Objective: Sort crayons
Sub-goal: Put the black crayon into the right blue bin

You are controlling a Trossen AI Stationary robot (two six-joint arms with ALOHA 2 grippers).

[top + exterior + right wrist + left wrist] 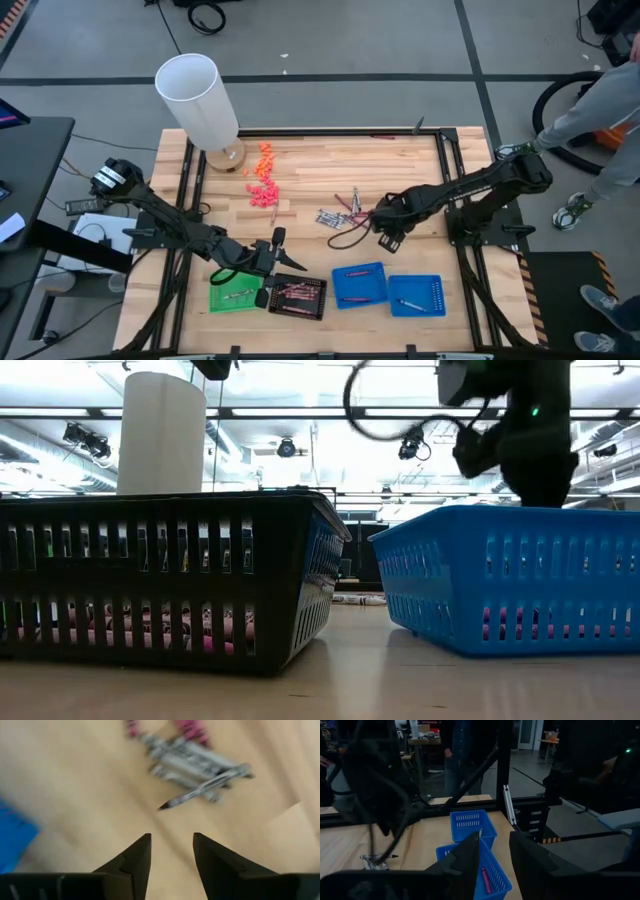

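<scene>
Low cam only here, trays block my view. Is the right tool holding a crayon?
Observer: No. The right tool is open and empty, over bare wood.
Operator: Any loose crayons left?
Observer: Yes. A pile of grey crayons lies mid-table, close to that tool.
Operator: Left arm?
Observer: The left tool hangs by the black tray, at the table's front.

Four trays sit on the surface, one green (232,297), one black (297,296) and two blue (359,284) (416,295), plus one white cylinder (199,100) and two arms
</scene>
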